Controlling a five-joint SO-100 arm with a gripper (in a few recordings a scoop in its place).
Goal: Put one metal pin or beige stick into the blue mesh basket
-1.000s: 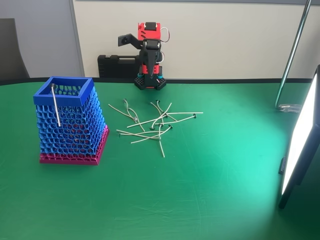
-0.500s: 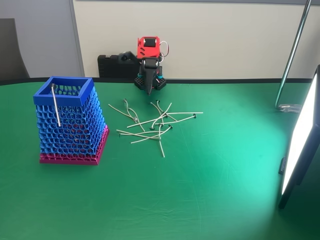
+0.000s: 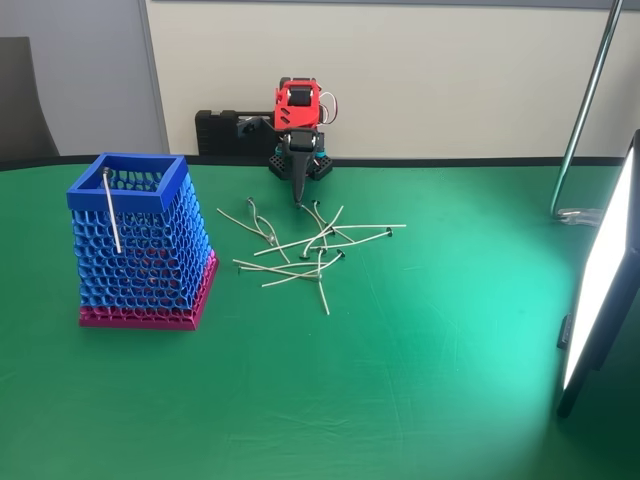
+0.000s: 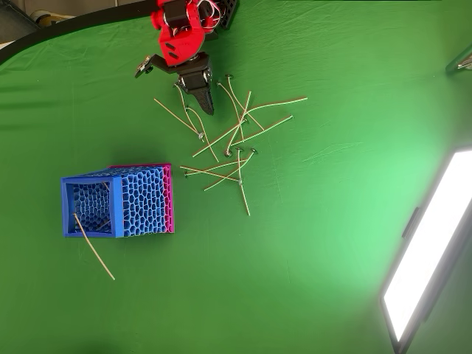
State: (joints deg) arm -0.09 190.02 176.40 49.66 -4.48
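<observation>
Overhead view puts your gripper [image 4: 206, 108] at the top edge of the pin pile [image 4: 232, 144], its dark fingers drawn together to one narrow point with nothing between them. That tip hangs just beside the uppermost pins, and you cannot tell from here whether it touches one. In the fixed view the gripper [image 3: 297, 197] slants down from the red arm [image 3: 298, 100], its tip close over the green table [image 3: 420, 330] at the far side of the pile [image 3: 315, 245].

The basket [image 3: 140, 240] stands well to the left of the pile in the fixed view, upright on its pink base. One pin [image 3: 111, 210] leans against it, dark head up at the blue rim, shaft slanting down across the near mesh. From overhead that pin [image 4: 94, 246] crosses the rim's lower left corner and sticks out beyond the basket [image 4: 144, 200].
</observation>
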